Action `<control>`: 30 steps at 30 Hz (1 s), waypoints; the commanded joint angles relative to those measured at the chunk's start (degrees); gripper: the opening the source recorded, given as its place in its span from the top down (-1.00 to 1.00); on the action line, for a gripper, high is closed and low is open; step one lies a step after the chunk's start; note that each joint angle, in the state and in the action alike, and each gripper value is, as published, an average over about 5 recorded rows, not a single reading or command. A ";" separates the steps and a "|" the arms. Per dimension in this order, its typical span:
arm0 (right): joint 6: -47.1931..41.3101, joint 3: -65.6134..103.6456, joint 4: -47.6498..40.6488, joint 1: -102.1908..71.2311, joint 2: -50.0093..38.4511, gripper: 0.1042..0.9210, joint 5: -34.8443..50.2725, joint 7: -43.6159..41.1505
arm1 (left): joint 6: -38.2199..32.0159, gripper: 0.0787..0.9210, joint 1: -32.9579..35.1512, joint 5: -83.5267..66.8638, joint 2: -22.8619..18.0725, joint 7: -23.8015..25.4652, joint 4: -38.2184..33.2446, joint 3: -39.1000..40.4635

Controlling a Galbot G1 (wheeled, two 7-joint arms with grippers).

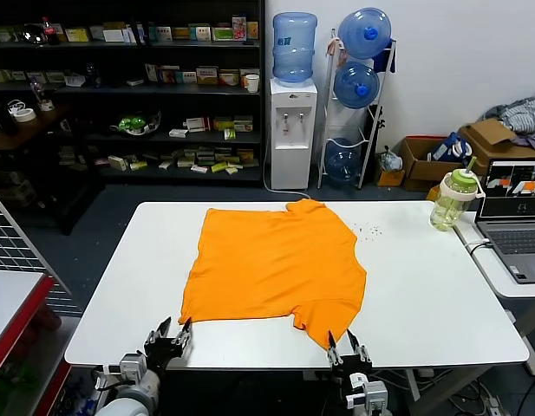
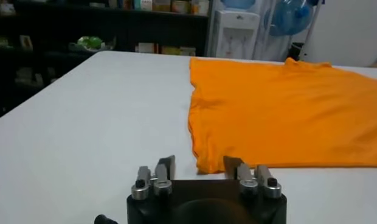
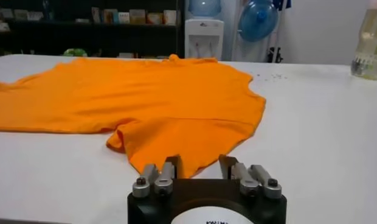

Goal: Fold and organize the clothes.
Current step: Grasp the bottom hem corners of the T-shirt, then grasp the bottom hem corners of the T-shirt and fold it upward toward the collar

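The orange T-shirt (image 1: 274, 266) lies flat on the white worktop (image 1: 432, 295), with the left claw (image 1: 169, 336) and right claw (image 1: 344, 347) spread around its near corners, maybe touching.

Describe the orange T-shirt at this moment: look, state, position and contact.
The orange T-shirt is plain bright orange, soft-looking fabric, with no print showing. It lies flat and slightly rumpled on the white table, collar toward the right, one sleeve doubled under near the front. The left gripper straddles its near corner; the right gripper straddles the near sleeve's tip, jaws apart.
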 commanded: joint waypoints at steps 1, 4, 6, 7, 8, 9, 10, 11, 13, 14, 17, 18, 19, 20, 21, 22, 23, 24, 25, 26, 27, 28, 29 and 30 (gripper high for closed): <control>-0.48 -0.23 -0.64 0.49 0.01 0.29 0.09 0.18 | 0.60 -0.10 -1.06 -0.39 -0.17 -0.49 0.57 0.60; -0.45 -0.18 -0.40 0.38 -0.07 0.50 0.34 0.21 | 0.41 0.10 -1.29 -0.42 -0.19 -0.48 0.50 0.59; -0.45 -0.22 -0.26 0.29 -0.11 0.63 0.45 0.23 | 0.31 0.24 -1.39 -0.41 -0.21 -0.44 0.45 0.61; -0.38 -0.24 -0.20 0.23 -0.12 0.72 0.46 0.24 | 0.29 0.31 -1.40 -0.41 -0.23 -0.43 0.42 0.63; -0.28 -0.26 -0.15 0.16 -0.13 0.78 0.46 0.26 | 0.26 0.37 -1.39 -0.40 -0.26 -0.43 0.37 0.66; -0.16 -0.27 -0.09 0.09 -0.13 0.84 0.46 0.29 | 0.24 0.45 -1.36 -0.38 -0.29 -0.46 0.32 0.69; 0.05 -0.26 0.02 -0.02 -0.14 0.89 0.44 0.31 | 0.22 0.51 -1.30 -0.38 -0.32 -0.53 0.20 0.71; 0.29 -0.24 0.23 -0.20 -0.17 0.93 0.45 0.33 | 0.20 0.57 -1.22 -0.38 -0.33 -0.62 0.02 0.74; 0.63 -0.23 1.11 -0.84 -0.37 0.95 0.60 0.41 | 0.19 0.72 -0.83 -0.48 -0.28 -0.88 -0.73 0.78; 0.76 -0.23 1.86 -1.37 -0.61 0.95 0.77 0.46 | 0.21 0.78 -0.50 -0.58 -0.18 -1.01 -1.28 0.78; 1.01 -0.10 4.63 -3.74 -1.74 0.95 1.28 0.64 | 0.27 0.93 0.96 -1.06 0.36 -1.41 -3.33 0.72; 1.16 0.03 5.60 -4.70 -2.21 0.95 1.42 0.68 | 0.29 0.96 1.58 -1.26 0.60 -1.59 -4.03 0.70; 1.34 0.19 6.61 -5.73 -2.65 0.95 1.49 0.71 | 0.29 0.98 2.23 -1.41 0.83 -1.78 -4.72 0.67; 1.55 0.39 7.57 -6.80 -3.10 0.95 1.56 0.73 | 0.29 0.98 2.93 -1.57 1.04 -1.98 -5.43 0.63; 1.76 0.62 8.53 -7.75 -3.44 0.95 1.61 0.76 | 0.30 0.98 3.63 -1.72 1.26 -2.25 -6.12 0.55; 2.00 0.85 9.48 -8.61 -3.71 0.95 1.63 0.81 | 0.30 0.98 4.26 -1.83 1.48 -2.47 -6.78 0.43; 2.23 1.14 10.44 -9.46 -3.94 0.95 1.65 0.85 | 0.30 0.98 4.89 -1.95 1.68 -2.65 -7.48 0.26; 2.42 1.49 11.48 -10.40 -4.15 0.95 1.73 0.94 | 0.32 0.98 5.61 -2.11 1.96 -2.88 -8.21 0.02; 2.59 1.85 12.63 -11.31 -4.35 0.95 1.85 1.06 | 0.34 0.98 6.27 -2.30 2.29 -3.11 -9.01 -0.24; 2.67 2.23 13.69 -12.24 -4.56 0.95 2.02 1.20 | 0.38 0.98 7.00 -2.54 2.67 -3.30 -9.80 -0.49; 2.74 2.62 14.80 -13.42 -4.80 0.95 2.19 1.38 | 0.47 0.98 7.96 -2.94 3.17 -3.64 -10.82 -0.75; 2.81 2.95 15.81 -14.63 -5.04 0.95 2.35 1.56 | 0.60 0.98 8.88 -3.39 3.71 -4.01 -11.78 -0.99; 2.94 3.22 16.61 -15.84 -5.29 0.95 2.38 1.67 | 0.73 0.98 9.86 -3.88 4.28 -4.33 -12.83 -1.20; 3.18 3.49 17.38 -17.26 -5.51 0.95 2.34 1.74 | 0.85 0.98 11.15 -4.33 4.89 -4.67 -13.87 -1.42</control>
